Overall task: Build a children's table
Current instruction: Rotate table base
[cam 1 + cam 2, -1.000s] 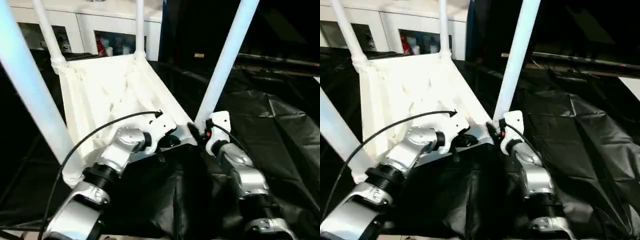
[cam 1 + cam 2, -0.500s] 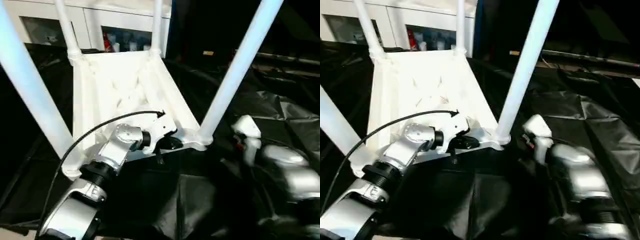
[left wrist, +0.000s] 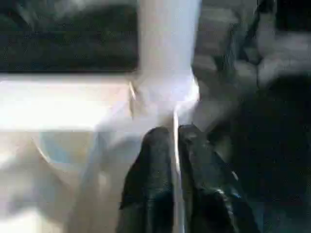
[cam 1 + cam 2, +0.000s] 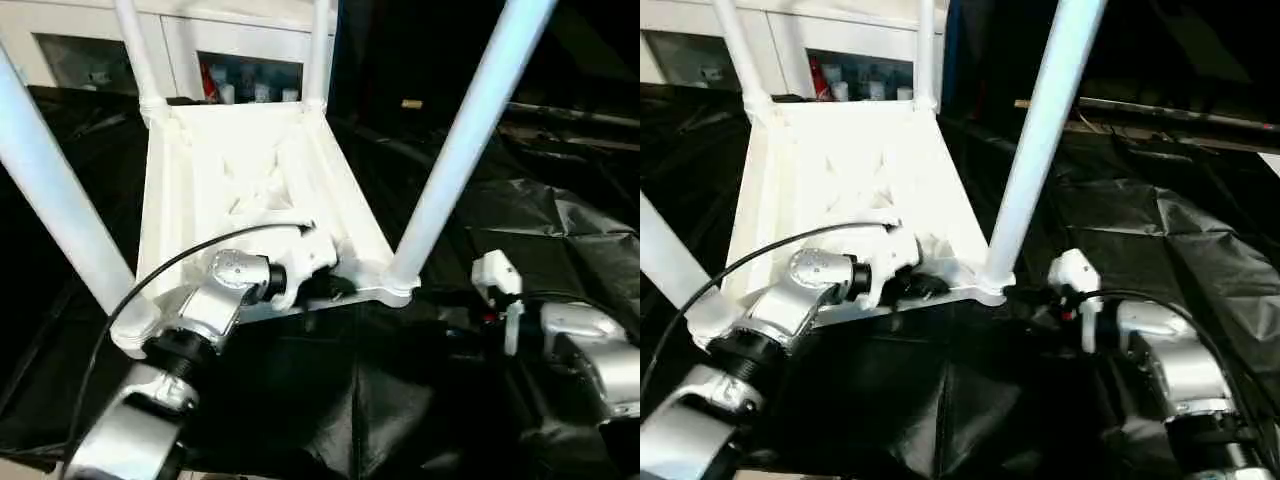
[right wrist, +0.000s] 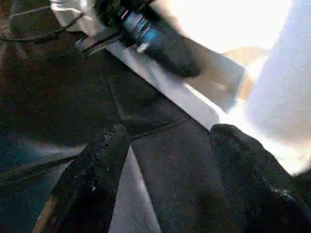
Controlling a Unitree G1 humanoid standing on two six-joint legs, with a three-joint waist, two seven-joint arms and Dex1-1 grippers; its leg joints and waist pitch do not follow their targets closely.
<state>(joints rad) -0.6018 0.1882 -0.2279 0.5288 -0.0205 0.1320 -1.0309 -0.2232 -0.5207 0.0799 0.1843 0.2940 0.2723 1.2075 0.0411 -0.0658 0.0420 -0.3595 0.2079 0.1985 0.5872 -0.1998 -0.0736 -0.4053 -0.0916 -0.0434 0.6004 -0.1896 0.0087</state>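
Note:
The children's table (image 4: 240,170) lies upside down on a black sheet, ribbed underside up, with its legs standing in the corner sockets. The near right leg (image 4: 460,140) rises from its socket (image 4: 398,285); the near left leg (image 4: 50,190) crosses the left side of the left eye view. My left gripper (image 4: 325,288) is at the table's near edge, just left of that socket. In the left wrist view its fingers (image 3: 158,160) pinch the thin white rim. My right gripper (image 4: 1032,298) hangs open to the right of the socket, apart from the leg, with nothing between its fingers (image 5: 104,160).
Crumpled black sheeting (image 4: 560,220) covers the floor all around the table. A white cabinet (image 4: 250,40) with glass doors stands behind the far legs. A black cable (image 4: 150,290) loops over my left forearm.
My right gripper has come off the base of the near right leg and drawn back to the right. The left gripper stays on the rim. The camera has shifted.

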